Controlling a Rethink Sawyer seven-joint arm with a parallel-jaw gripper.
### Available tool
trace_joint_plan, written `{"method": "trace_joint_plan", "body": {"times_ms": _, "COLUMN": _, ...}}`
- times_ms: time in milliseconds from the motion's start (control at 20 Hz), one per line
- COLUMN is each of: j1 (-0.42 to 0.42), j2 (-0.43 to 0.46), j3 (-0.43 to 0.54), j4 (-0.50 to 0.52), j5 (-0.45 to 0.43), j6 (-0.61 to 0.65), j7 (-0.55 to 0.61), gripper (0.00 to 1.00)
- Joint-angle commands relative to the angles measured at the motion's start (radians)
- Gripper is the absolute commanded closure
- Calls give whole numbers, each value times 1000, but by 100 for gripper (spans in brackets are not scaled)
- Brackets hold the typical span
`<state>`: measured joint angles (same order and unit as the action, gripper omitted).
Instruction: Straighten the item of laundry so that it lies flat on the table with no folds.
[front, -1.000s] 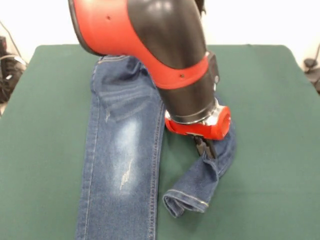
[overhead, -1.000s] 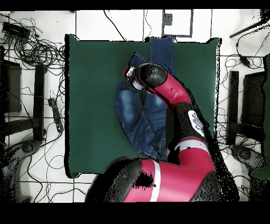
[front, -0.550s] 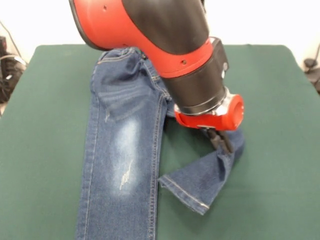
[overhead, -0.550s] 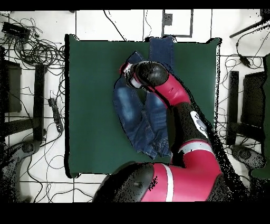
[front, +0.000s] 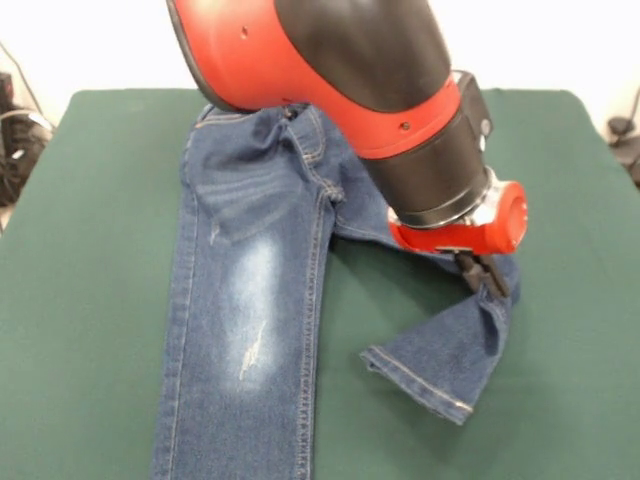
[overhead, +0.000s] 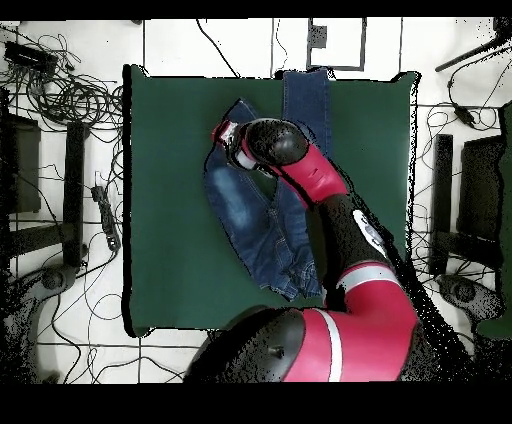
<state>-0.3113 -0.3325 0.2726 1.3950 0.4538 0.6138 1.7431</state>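
Blue denim jeans (front: 250, 290) spread on the green worktop (front: 90, 300), waistband at the far edge in the front view. One leg lying straight and flat; the other bent sideways, folded, pinched part raised off the cloth. Fingers (front: 480, 272) pressed together, pinching the bent leg at its fold. Red and black arm (overhead: 320, 190) reaching over the jeans, wrist tilted down; in the overhead view, gripper (overhead: 222, 135) above the folded leg.

Claw (front: 485, 275) pinching folded jeans (front: 250, 300) leg
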Motion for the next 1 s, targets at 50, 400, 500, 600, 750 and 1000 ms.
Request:
{"method": "trace_joint_plan", "body": {"times_ms": 50, "j1": -14, "j2": -5, "j3": 156, "j4": 131, "j5": 25, "j6": -94, "j7": 97, "gripper": 100}}
{"method": "trace_joint_plan", "body": {"times_ms": 400, "j1": -56, "j2": 42, "j3": 218, "j4": 90, "j5": 15, "j6": -54, "j7": 35, "gripper": 100}}
{"method": "trace_joint_plan", "body": {"times_ms": 500, "j1": -85, "j2": 77, "j3": 270, "j4": 68, "j5": 18, "j6": -33, "j7": -15, "gripper": 100}}
{"method": "trace_joint_plan", "body": {"times_ms": 600, "j1": -114, "j2": 109, "j3": 330, "j4": 63, "j5": 25, "j6": -46, "j7": -46, "gripper": 100}}
{"method": "trace_joint_plan", "body": {"times_ms": 750, "j1": -162, "j2": 158, "j3": 421, "j4": 74, "j5": 33, "j6": -82, "j7": -71, "gripper": 100}}
{"method": "trace_joint_plan", "body": {"times_ms": 1000, "j1": -184, "j2": 192, "j3": 462, "j4": 64, "j5": -12, "j6": -111, "j7": -55, "gripper": 100}}
